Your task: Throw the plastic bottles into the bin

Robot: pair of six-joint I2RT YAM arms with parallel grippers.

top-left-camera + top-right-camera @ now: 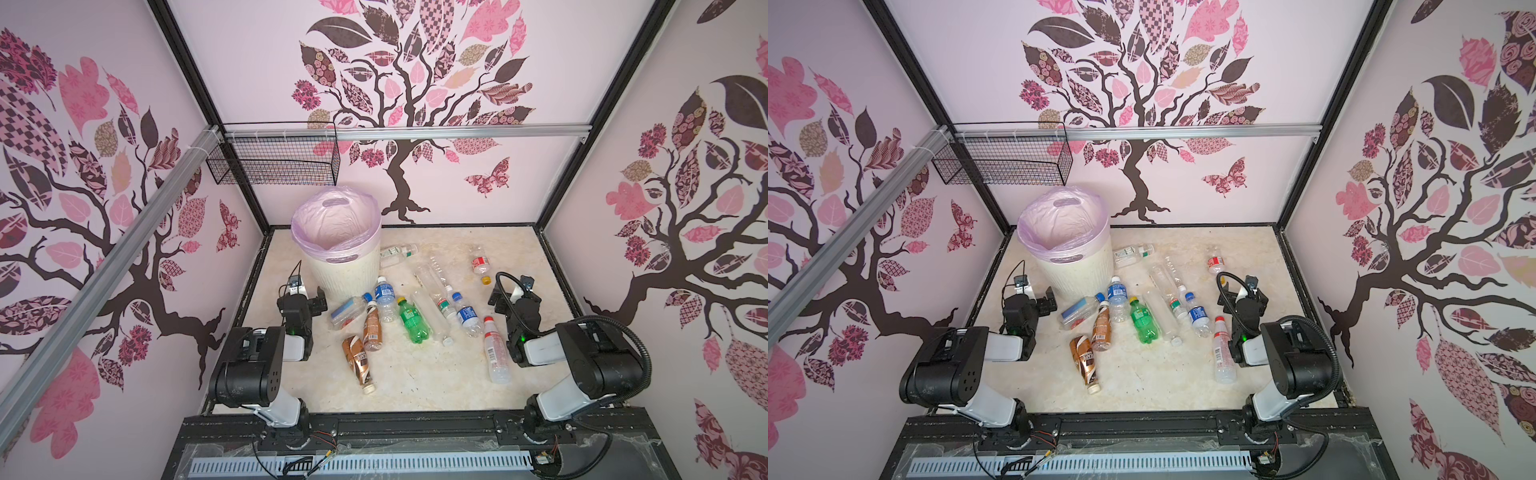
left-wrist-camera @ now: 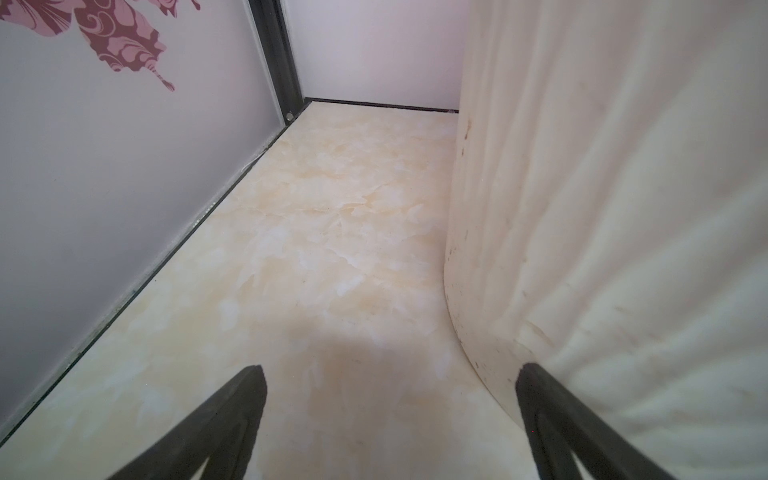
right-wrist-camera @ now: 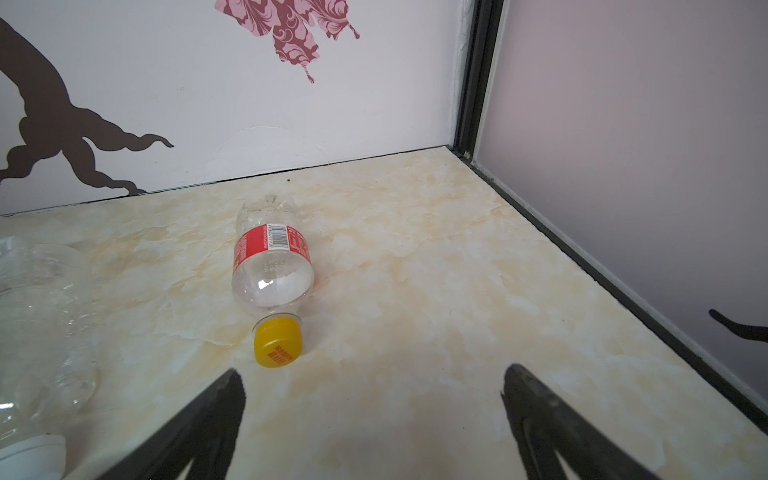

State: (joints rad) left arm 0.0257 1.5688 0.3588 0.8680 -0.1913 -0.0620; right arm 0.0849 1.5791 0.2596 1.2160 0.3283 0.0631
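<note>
your left end effector (image 2: pixel 392 370) and right end effector (image 3: pixel 372 372) stand open, empty; bin (image 1: pixel 345 274) at 11 o'clock on the worktop (image 1: pixel 415 374).

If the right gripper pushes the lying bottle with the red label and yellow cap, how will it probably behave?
The red-label bottle looks empty, so it is probably very light. It lies on its round side on the smooth table, so a sideways push would likely roll it. Its clear wall may dent when squeezed.
</note>
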